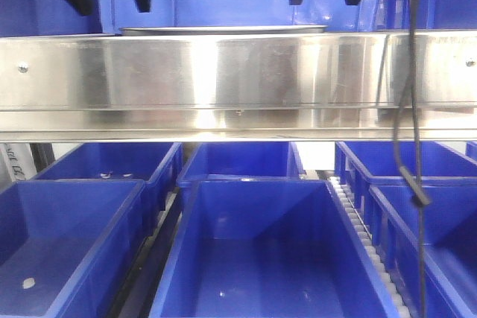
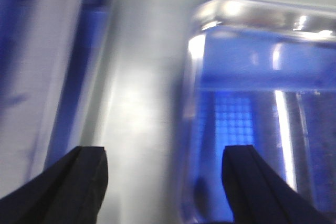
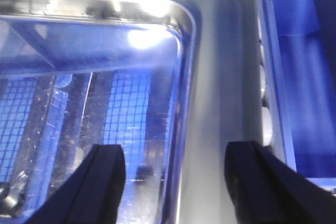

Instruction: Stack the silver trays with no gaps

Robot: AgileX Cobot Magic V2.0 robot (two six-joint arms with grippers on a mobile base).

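Both claws are hanging spread and empty, left claw [image 2: 165, 179] straddling the tray [image 2: 142, 103] rim's left side, right claw [image 3: 176, 179] its 3 o'clock rim; tray is sitting behind the rail [image 1: 238, 83]; I'd pinch both rims evenly, keeping it level.

— How many silver trays can you count?

— One for certain: a silver tray [image 1: 223, 30] shows only as a thin rim above the shelf rail [image 1: 238, 83] in the front view. Whether more lie nested in it, I cannot tell.

— And the rail?

— One long one, with three screws showing.

— Blue bins?

— Seven below the rail, counting those cut off at the edges: four in the back row, three in front, the largest front middle bin [image 1: 272, 251] among them.

— Pincers?

— Two: the left pincer [image 2: 164, 182] and the right pincer [image 3: 173, 182], each with two dark fingers.
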